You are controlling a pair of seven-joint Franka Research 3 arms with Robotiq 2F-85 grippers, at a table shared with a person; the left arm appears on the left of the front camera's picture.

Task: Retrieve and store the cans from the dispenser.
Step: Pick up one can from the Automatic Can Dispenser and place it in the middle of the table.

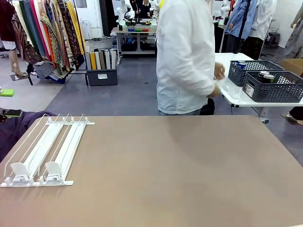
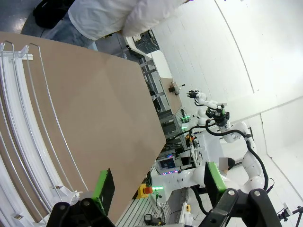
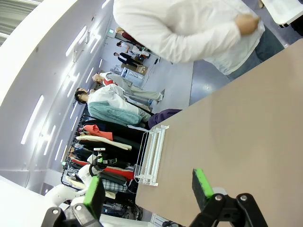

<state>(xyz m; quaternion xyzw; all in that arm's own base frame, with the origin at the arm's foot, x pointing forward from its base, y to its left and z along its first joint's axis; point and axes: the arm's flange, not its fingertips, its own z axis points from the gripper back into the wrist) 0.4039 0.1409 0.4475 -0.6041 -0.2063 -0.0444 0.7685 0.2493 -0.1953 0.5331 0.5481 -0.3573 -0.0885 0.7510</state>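
The white wire dispenser (image 1: 47, 151) lies flat at the table's left, its pusher paddles at the near end and no cans in its lanes. It also shows in the left wrist view as the dispenser (image 2: 19, 123) and far off in the right wrist view as the dispenser (image 3: 152, 153). Silver-topped cans (image 1: 265, 74) stand in a dark basket on a side table at the back right. My left gripper (image 2: 158, 182) hangs open above the table's far left corner. My right gripper (image 3: 147, 188) is open too, high above the table. Neither holds anything.
A person in a white shirt (image 1: 184, 56) stands at the far edge, turned toward the white side table (image 1: 236, 97), a hand (image 1: 218, 71) near the dark baskets (image 1: 274, 87). The brown table (image 1: 180, 170) spreads to the dispenser's right.
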